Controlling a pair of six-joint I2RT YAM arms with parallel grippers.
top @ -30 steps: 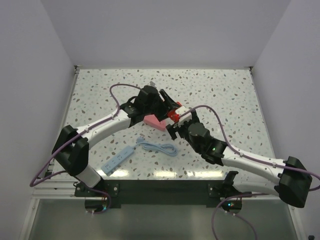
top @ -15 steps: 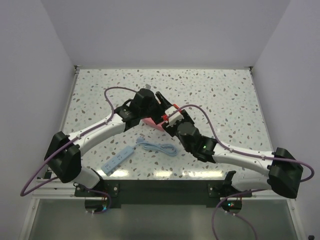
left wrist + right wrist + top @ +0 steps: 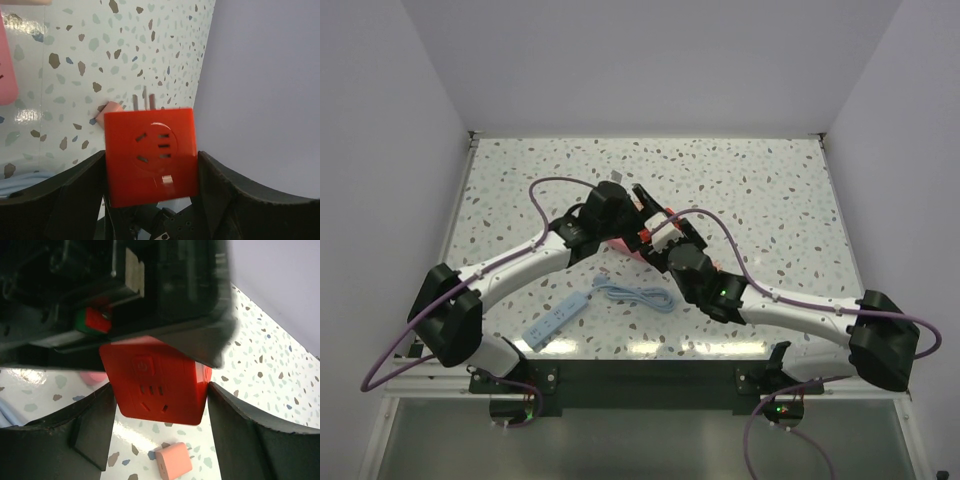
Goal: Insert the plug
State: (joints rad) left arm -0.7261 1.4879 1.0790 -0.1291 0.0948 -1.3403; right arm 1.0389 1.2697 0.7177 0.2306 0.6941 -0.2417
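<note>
A bright red socket cube (image 3: 150,155) hangs above the table between both grippers. My left gripper (image 3: 150,162) has a finger at each side of it. In the right wrist view the same cube (image 3: 157,385) sits under the left gripper's black body, and my right gripper (image 3: 161,400) is closed on its two sides. A small salmon block lies on the speckled table below. The left wrist view shows the red cube's own prongs pointing away. From above, the grippers meet at the red cube (image 3: 646,236).
A flat pink triangle (image 3: 620,243) lies under the meeting grippers. A light blue power strip (image 3: 558,320) and a coiled blue cable (image 3: 638,296) lie near the front edge. Purple cables arc over both arms. White walls ring the table (image 3: 770,190).
My right arm slid left toward the left gripper and its jaws closed onto the red cube. The left arm shifted slightly left, its jaws opening to let go of the cube.
</note>
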